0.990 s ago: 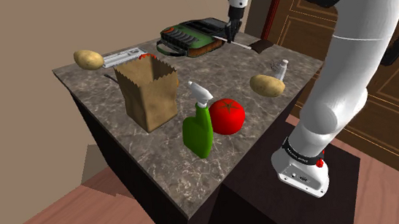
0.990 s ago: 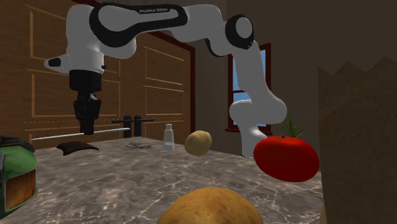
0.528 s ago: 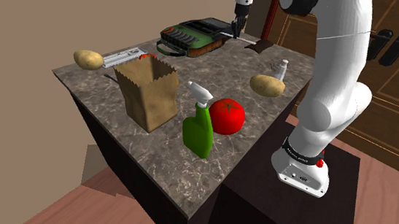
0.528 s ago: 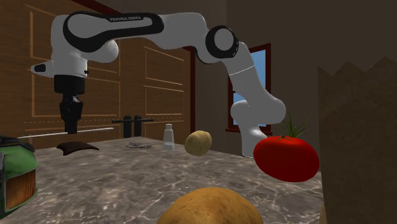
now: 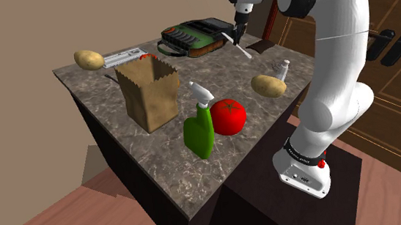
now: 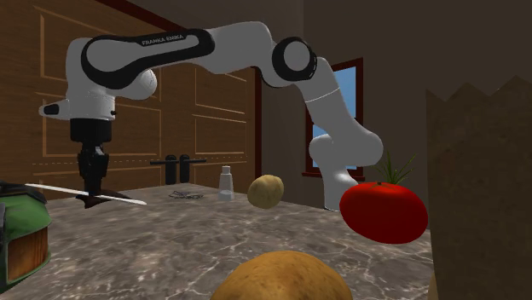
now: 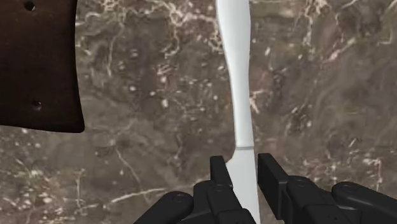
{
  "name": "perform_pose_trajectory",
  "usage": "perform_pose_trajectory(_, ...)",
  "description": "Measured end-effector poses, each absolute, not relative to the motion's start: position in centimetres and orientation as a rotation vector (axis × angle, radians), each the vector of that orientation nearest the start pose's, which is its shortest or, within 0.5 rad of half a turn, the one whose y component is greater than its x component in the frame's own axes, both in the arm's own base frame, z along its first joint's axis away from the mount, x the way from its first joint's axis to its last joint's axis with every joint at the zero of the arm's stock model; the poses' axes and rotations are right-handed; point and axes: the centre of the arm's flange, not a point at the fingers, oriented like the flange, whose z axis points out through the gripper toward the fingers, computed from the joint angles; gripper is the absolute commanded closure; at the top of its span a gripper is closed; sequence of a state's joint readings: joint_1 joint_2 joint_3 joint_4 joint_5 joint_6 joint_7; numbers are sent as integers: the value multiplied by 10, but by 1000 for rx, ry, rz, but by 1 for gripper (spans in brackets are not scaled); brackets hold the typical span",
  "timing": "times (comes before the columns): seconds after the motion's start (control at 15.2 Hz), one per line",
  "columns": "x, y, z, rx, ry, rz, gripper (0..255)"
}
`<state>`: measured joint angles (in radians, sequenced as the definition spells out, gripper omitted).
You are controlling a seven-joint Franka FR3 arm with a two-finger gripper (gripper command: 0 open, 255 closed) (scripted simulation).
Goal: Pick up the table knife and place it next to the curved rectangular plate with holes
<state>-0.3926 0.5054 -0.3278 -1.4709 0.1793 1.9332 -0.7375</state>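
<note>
The table knife (image 7: 236, 95), long and white, is clasped near its middle between the black fingers (image 7: 219, 175) of my gripper (image 7: 243, 163). It hangs just above the brown marbled tabletop (image 7: 146, 127). The curved rectangular plate with holes (image 7: 38, 63) is dark brown and lies flat off to one side of the knife, a gap of bare stone between them. In the shoulder view the gripper (image 5: 238, 37) points down at the table's far side, with the knife (image 5: 244, 50) slanting toward the plate (image 5: 264, 46). In the second exterior view the knife (image 6: 51, 190) tilts slightly under the gripper (image 6: 92, 194).
A brown paper bag (image 5: 149, 90), a green spray bottle (image 5: 199, 126), a tomato (image 5: 228, 116) and a potato (image 5: 268, 86) stand mid-table. A small bottle (image 5: 282, 69), a green-and-dark case (image 5: 193, 37), another potato (image 5: 89, 59) and a flat white box (image 5: 121, 57) line the far edges.
The gripper has carried the knife toward the second exterior view's left and lowered it close to the tabletop. The knife, level before, now tilts.
</note>
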Motion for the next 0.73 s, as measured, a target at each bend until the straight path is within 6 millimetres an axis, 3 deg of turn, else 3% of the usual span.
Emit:
perform_pose_trajectory(0.46,556,-420,366,-3129,17,-8,255)
perform_pose_trajectory(0.73,554,-420,360,-3131,17,-11,255)
